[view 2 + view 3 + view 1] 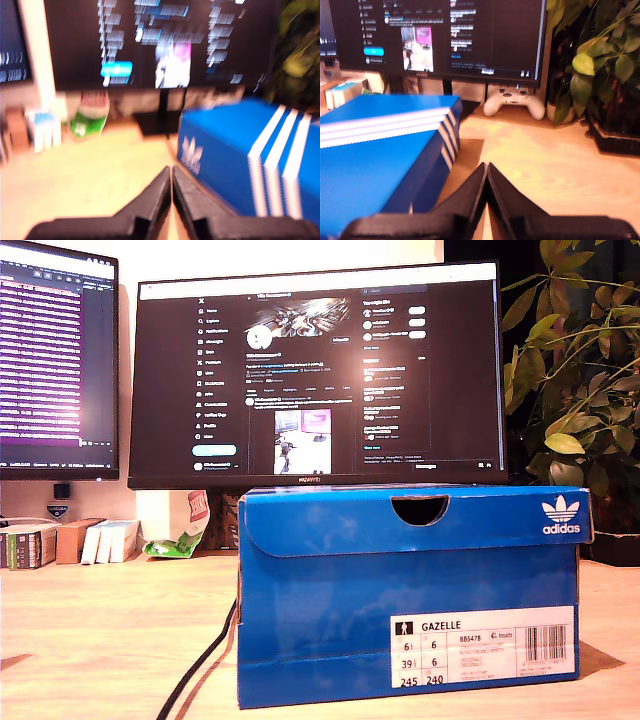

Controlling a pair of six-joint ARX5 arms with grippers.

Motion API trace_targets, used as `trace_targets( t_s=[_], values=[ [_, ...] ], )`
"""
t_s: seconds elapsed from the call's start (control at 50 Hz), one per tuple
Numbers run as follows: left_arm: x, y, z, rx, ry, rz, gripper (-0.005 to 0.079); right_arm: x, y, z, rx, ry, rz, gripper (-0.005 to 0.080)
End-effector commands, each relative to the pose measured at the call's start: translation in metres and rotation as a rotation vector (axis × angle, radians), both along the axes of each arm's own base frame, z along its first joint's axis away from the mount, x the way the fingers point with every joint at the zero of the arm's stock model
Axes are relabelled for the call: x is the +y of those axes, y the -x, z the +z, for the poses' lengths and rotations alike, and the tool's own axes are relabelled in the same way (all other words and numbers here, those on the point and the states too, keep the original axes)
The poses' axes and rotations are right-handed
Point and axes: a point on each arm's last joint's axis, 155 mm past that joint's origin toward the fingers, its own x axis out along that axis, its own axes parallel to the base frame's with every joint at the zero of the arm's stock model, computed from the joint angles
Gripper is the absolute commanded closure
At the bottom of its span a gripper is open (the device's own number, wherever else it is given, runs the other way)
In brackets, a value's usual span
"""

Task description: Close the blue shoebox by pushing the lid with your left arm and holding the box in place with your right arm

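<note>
Both my first gripper [171, 175] and my second gripper [486, 172] hover pinched closed, empty, beside the blue shoebox [410, 595].

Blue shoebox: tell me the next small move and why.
Probably none beyond keeping both arms clear. The blue Adidas shoebox already has its lid seated flat. My first gripper and my second gripper are shut, beside the box and apart from it.
</note>
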Motion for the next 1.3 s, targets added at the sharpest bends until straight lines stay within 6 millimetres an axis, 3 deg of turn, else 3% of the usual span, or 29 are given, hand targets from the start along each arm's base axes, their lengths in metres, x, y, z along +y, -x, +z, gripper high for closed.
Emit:
trace_targets(
  t_s=[0.0,0.16,0.7,1.0,1.12,1.28],
  values=[
    [0.001,-0.001,-0.012,0.009,-0.023,0.009,0.0762,0.002,0.001,-0.023,0.052,0.035,0.013,0.0764],
    [-0.003,0.003,-0.025,0.100,0.050,-0.003,0.0761,0.001,0.001,-0.024,0.075,-0.039,-0.003,0.0764],
    [0.002,0.001,-0.024,0.103,0.065,0.021,0.0761,-0.005,-0.001,-0.022,0.067,-0.043,-0.027,0.0764],
    [0.060,-0.014,-0.024,0.094,0.077,0.264,0.0761,-0.069,-0.008,-0.021,0.059,-0.050,-0.288,0.0764],
    [0.075,-0.016,-0.024,0.092,0.078,0.326,0.0761,-0.077,-0.008,-0.021,0.058,-0.051,-0.319,0.0764],
    [0.079,-0.016,-0.024,0.092,0.079,0.341,0.0761,-0.077,-0.008,-0.021,0.058,-0.051,-0.319,0.0764]
  ],
)
